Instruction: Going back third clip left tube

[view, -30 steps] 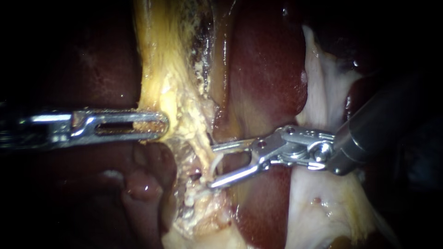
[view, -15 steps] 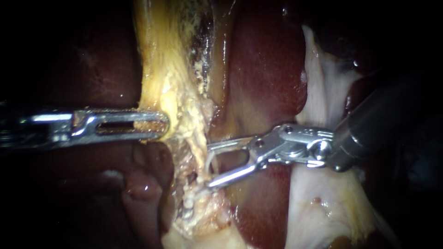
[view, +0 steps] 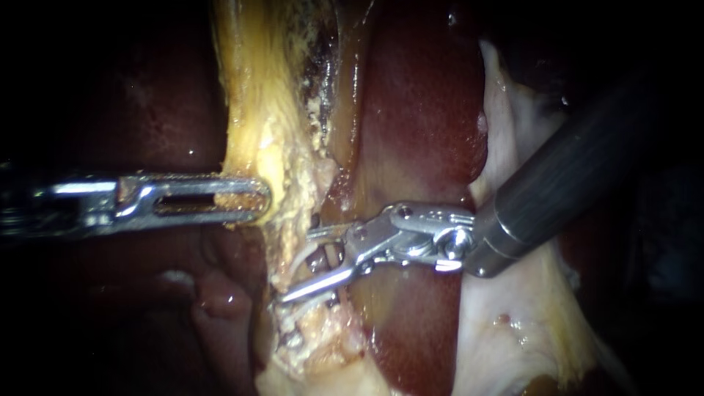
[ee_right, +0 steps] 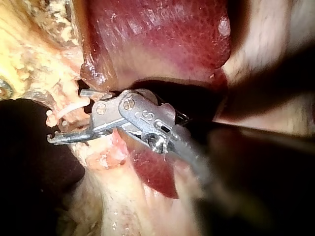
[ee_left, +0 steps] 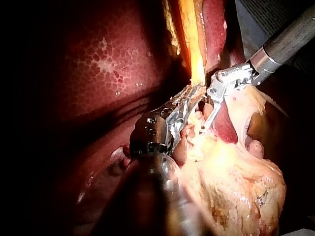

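In the endoscope view the left instrument (view: 258, 199) comes in level from the left, its slotted jaws closed together on the edge of a band of yellow tissue (view: 257, 110) that runs down beside the dark red liver (view: 422, 110). The right instrument (view: 297, 268) reaches in from the upper right on a dark shaft; its jaws stand apart, one above and one below a thin pale piece (view: 302, 253) that crosses the gap between them, low in the yellow band. Whether this is a tube of the task, and which, or something else cannot be told here

The left wrist view adds the liver (ee_left: 98, 64) as a broad mottled surface beside the left instrument (ee_left: 194, 93), whose jaws pinch the yellow strip. The right instrument (ee_left: 209, 110) sits just ahead of them, and a bulky lump of yellow tissue (ee_left: 231, 182) lies under it; the pale piece is not clear in this view

The right wrist view shows the straddle best: the right instrument (ee_right: 66, 116) is spread wide with the whitish piece lying between its jaws, crumbly yellow tissue (ee_right: 39, 44) ahead and the liver (ee_right: 162, 34) beside it
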